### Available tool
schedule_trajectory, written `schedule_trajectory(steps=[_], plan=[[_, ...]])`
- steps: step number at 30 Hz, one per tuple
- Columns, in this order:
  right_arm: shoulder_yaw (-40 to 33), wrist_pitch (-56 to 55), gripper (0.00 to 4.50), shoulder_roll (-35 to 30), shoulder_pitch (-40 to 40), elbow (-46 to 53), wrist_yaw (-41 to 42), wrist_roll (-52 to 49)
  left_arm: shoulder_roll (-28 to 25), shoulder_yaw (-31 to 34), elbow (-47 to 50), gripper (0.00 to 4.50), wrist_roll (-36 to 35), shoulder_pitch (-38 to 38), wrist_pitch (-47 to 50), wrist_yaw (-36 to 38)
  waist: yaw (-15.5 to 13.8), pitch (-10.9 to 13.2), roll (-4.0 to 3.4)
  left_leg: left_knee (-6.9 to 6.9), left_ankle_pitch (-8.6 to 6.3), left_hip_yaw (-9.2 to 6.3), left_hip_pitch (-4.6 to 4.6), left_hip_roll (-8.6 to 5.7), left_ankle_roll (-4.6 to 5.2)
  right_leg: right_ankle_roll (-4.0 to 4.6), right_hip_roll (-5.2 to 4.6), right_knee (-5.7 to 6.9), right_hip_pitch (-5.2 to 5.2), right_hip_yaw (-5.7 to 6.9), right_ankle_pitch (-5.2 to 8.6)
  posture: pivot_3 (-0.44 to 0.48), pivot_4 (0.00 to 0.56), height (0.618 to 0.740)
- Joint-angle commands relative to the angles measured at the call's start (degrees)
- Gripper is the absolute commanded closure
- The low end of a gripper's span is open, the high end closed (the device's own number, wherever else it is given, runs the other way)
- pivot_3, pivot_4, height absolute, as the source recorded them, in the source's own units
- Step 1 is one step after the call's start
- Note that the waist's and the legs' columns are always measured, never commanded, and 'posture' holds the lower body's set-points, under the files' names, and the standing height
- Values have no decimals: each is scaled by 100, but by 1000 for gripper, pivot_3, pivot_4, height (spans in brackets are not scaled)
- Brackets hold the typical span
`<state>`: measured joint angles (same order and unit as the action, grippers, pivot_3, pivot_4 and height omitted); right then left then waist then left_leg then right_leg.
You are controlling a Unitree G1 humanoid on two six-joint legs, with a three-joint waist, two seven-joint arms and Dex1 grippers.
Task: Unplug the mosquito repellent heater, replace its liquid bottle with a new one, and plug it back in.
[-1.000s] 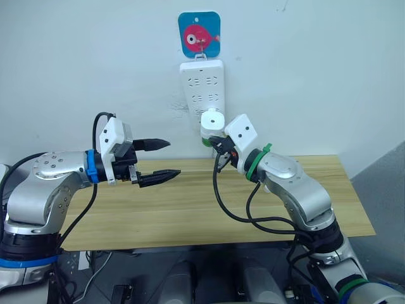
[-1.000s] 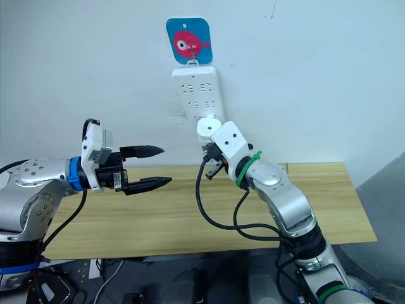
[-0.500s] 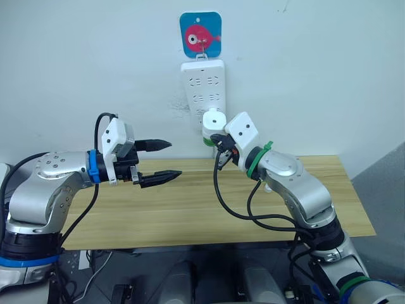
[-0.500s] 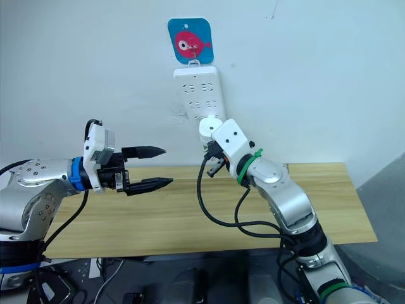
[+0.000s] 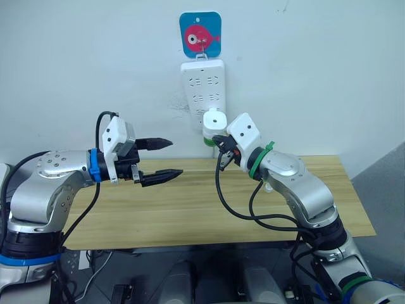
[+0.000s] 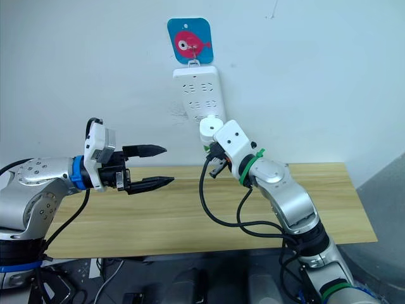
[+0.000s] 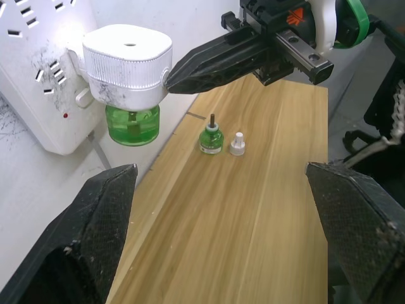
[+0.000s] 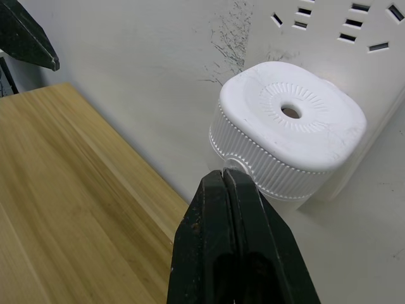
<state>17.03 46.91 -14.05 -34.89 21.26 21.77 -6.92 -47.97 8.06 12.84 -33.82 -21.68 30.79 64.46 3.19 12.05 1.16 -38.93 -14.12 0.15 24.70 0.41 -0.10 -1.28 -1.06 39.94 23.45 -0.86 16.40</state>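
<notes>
Left gripper hovers with its tapered black fingers spread, empty. At its 2 o'clock the ribbed white mosquito repellent heater sits plugged into the glossy power strip; the right gripper, fingers pressed together, touches its side.

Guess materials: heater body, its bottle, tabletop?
Heater: matte white moulded plastic, ribbed skirt, apparently. Bottle under it: clear green, glossy; plastic or glass, can't tell. Table: pale wood grain, satin; solid or laminate unclear.
</notes>
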Motion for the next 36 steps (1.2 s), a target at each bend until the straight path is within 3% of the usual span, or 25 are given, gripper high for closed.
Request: schedule_trajectory(steps=[1,9,16,22,25,30,36], plan=[[-247,-166,4480,31,-95,107,-275,192,-4,11,50,0,-25,-79,-66,13,0,0,0,0,0,0,0,0,0,0,0,0,0,0,0,-93,176,740],[-412,-299,4480,71,-185,-81,-470,303,29,-22,15,0,-8,-123,-95,10,-1,0,0,-1,5,0,0,0,-5,1,0,3,0,0,-1,-96,172,740],[-355,232,4480,-74,23,530,372,-530,53,-19,-37,0,2,-125,-103,-47,2,-1,1,1,13,-2,0,-1,-8,8,0,2,0,1,-5,-94,161,740],[-236,155,4480,-731,197,992,1071,-832,-27,46,-103,0,180,58,-237,-144,7,-1,1,11,11,-4,0,0,-6,7,0,-1,3,4,-5,-89,148,740],[-391,98,4480,-1224,273,1175,1414,-944,-361,83,-240,0,564,412,-664,89,9,-2,2,10,12,0,0,0,-6,7,0,-2,4,2,-4,-85,141,740],[-966,-363,2955,-2535,592,1212,2292,-1090,-774,409,-573,0,870,922,-1389,352,-27,-6,5,11,12,2,0,2,-6,10,-1,-6,5,4,-3,-61,120,740],[-1853,-1172,715,-3709,1049,857,3314,-1346,-1067,788,-564,0,969,1262,-1531,379,-135,-82,31,9,12,8,0,2,-6,10,-2,-7,3,2,-3,-34,92,740]])
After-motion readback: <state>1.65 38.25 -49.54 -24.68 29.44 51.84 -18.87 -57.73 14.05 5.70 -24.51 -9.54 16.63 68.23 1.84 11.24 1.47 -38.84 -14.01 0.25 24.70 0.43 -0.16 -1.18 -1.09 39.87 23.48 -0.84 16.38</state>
